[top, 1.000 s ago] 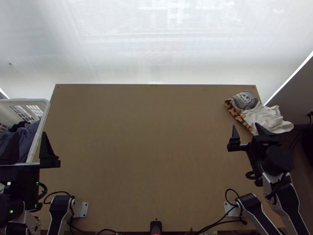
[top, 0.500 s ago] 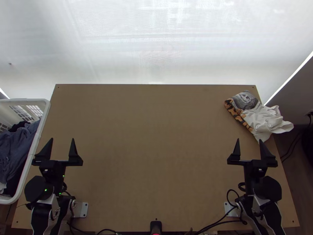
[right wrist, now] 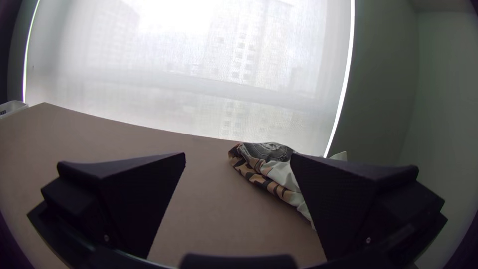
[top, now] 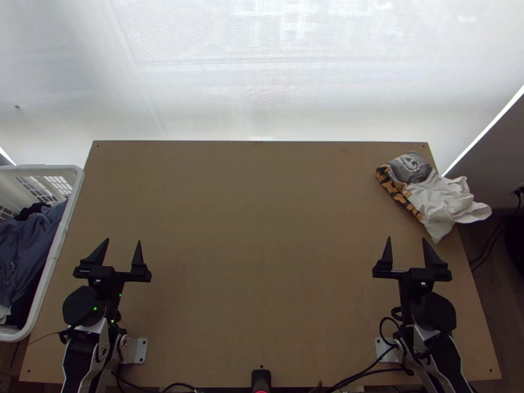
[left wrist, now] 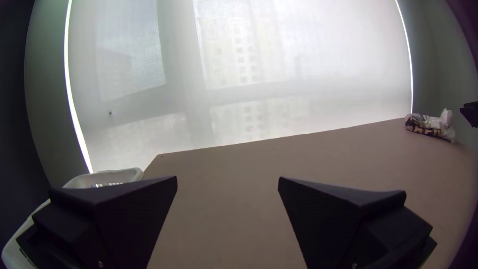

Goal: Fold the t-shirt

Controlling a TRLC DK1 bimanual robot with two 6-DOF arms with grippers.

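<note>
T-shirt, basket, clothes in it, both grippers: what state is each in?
T-shirt: bunched, its white part past the table's right edge.
Laundry basket: upright, open-topped, holding clothes.
Clothes: heaped loosely.
Left gripper: open, holding nothing.
Right gripper: open, holding nothing.

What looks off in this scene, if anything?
The t-shirt lies at the table's far right corner, partly folded, its white part bunched and poking out past the table edge, so it might slip. Each pincer is open and holds nothing. Nothing looks spilled.
</note>
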